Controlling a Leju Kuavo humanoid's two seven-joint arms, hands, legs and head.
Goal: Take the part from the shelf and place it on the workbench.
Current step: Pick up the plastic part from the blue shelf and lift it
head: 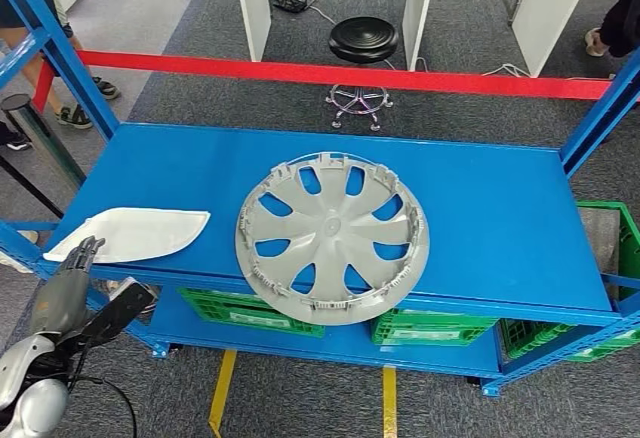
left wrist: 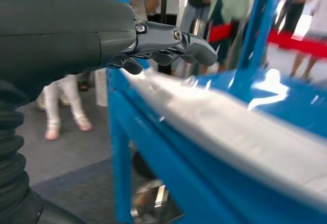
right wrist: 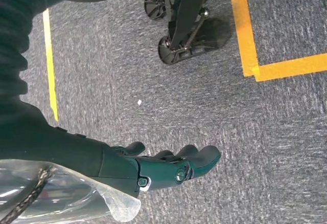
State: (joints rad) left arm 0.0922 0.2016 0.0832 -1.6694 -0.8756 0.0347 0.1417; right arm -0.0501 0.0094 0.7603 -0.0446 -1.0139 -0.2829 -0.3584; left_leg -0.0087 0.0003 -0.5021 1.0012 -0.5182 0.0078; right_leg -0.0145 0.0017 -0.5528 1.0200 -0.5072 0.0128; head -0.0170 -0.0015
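Observation:
A white curved panel part (head: 132,234) lies flat on the blue shelf (head: 483,218) at its front left corner. A large grey wheel cover (head: 332,235) lies in the middle of the shelf, overhanging the front edge. My left hand (head: 72,276) is raised at the shelf's front left edge, fingers stretched toward the near end of the white part; it holds nothing. In the left wrist view the extended fingers (left wrist: 181,47) hover just above the white part (left wrist: 247,132). My right hand (right wrist: 169,165) hangs over the carpet, fingers apart and empty.
Green crates (head: 249,310) sit under the shelf. Blue uprights (head: 53,43) frame both ends. A red barrier tape (head: 340,75), a black stool (head: 363,40) and white bench legs stand beyond. People stand at the far left. Yellow floor lines (right wrist: 247,29) run below.

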